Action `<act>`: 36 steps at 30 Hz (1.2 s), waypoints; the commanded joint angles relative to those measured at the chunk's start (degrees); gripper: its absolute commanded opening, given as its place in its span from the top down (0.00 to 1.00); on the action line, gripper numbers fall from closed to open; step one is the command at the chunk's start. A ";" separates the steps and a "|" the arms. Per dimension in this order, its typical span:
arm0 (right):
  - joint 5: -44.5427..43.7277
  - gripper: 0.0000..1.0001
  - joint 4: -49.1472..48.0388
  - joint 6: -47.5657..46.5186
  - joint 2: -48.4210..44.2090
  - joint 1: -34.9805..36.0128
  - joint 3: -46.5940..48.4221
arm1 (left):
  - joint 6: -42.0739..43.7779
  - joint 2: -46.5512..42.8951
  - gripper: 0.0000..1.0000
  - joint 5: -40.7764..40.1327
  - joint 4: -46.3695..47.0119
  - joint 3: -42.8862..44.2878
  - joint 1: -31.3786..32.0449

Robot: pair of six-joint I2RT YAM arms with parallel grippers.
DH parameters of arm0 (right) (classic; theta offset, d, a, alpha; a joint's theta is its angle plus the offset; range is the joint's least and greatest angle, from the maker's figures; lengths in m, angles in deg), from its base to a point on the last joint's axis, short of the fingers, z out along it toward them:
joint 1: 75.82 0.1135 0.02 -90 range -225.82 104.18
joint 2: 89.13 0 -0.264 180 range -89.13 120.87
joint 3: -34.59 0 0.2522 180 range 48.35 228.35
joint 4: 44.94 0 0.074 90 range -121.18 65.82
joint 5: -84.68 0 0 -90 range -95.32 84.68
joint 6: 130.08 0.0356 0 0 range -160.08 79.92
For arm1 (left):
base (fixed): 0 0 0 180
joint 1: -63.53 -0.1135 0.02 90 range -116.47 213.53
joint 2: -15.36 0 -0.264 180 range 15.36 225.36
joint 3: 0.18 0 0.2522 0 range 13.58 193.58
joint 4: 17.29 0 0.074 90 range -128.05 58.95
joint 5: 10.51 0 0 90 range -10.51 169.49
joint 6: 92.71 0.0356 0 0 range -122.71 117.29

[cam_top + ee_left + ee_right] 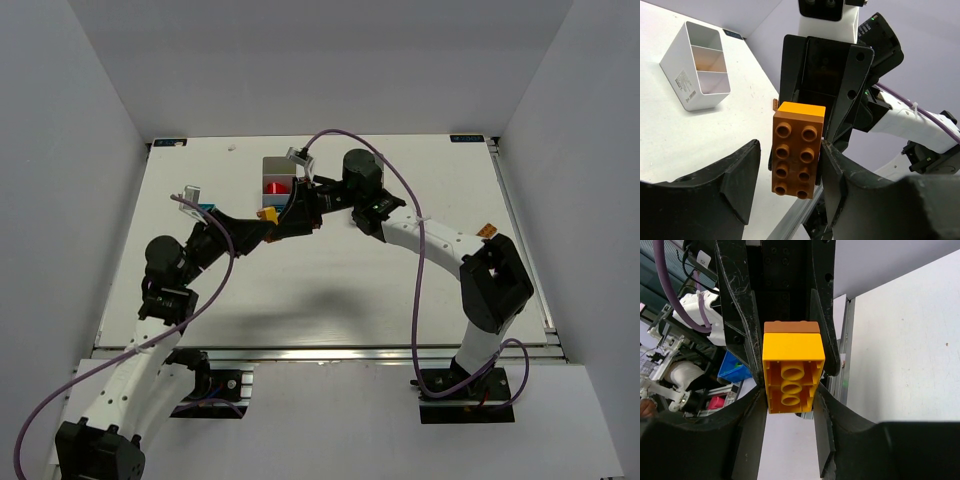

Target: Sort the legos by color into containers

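Above the table's middle my two grippers meet nose to nose around a joined pair of legos: a yellow brick (792,360) stuck to an orange brick (796,150). My right gripper (790,396) is shut on the yellow brick, both fingers pressed to its sides. My left gripper (790,167) is open around the orange brick, with a clear gap at its left finger (742,175). In the top view the left gripper (262,226) and right gripper (300,205) overlap just in front of a white container (272,165) holding a red lego (275,186).
Another three-compartment container (684,84) stands far left in the left wrist view. A blue object (207,208) shows beside the left arm, partly hidden. The table's metal front rail (330,352) runs along the near edge.
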 commanded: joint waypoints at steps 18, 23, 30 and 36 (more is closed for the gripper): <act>2.51 0.82 -17.06 10.69 -1.54 -0.60 -2.01 | 0.17 -1.00 0.29 -0.08 -2.57 3.47 0.08; 2.51 0.83 -17.06 10.78 -1.46 -0.77 -2.10 | -0.70 -0.82 0.27 0.62 -1.34 3.82 -0.01; 2.69 0.83 -16.97 10.60 -1.37 -0.86 -2.36 | -1.67 -0.91 0.21 1.06 0.15 4.17 0.08; 2.77 0.83 -16.71 10.16 -1.19 -0.95 -2.63 | -1.67 -0.82 0.21 0.89 0.15 4.88 0.08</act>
